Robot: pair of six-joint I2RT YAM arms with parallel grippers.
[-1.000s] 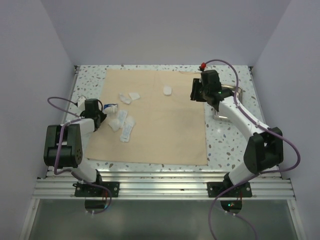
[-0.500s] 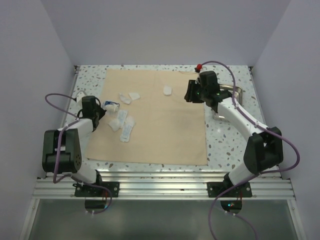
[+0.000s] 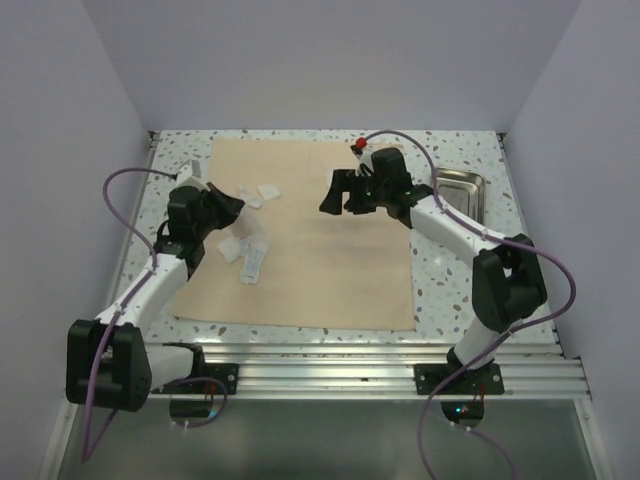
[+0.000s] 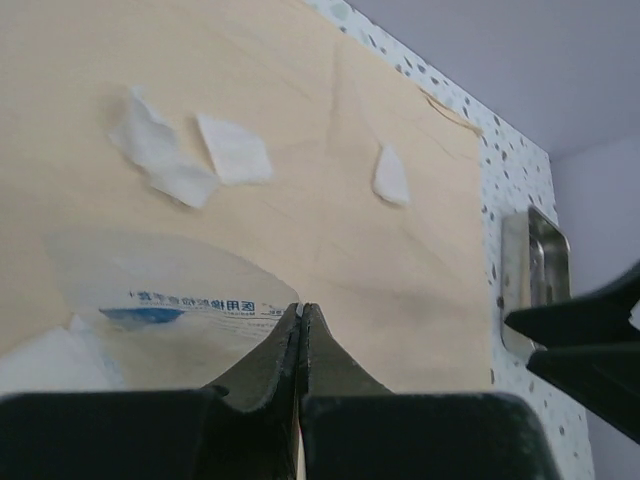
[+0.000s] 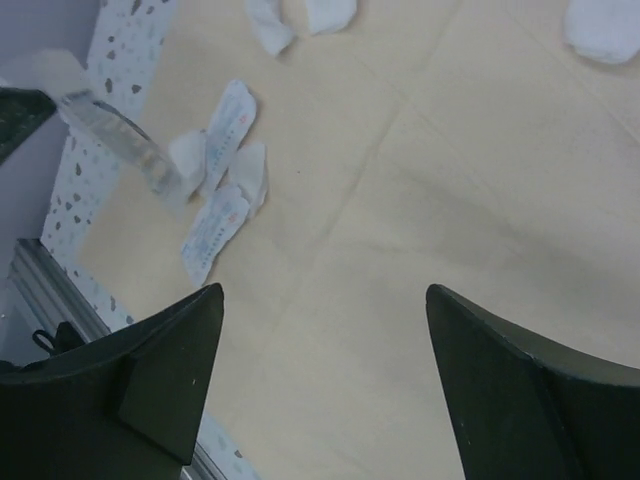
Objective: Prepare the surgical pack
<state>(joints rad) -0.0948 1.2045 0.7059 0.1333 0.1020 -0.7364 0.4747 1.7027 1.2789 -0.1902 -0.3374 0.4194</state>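
Pinching a clear gauze packet (image 4: 170,285) by its edge, the left pincer (image 4: 300,312) is pressed together above the left side of the beige cloth (image 3: 330,270), spread flat on the counter (image 3: 450,280); so thin a hold may let the packet slip. Farther off, the right pincer (image 5: 322,300) hangs spread and empty over the cloth and could rumple it if it dips; the steel tray (image 3: 460,190) sits far right.

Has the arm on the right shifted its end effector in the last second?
Yes. The right end effector moved left, away from the steel tray, out over the beige cloth.
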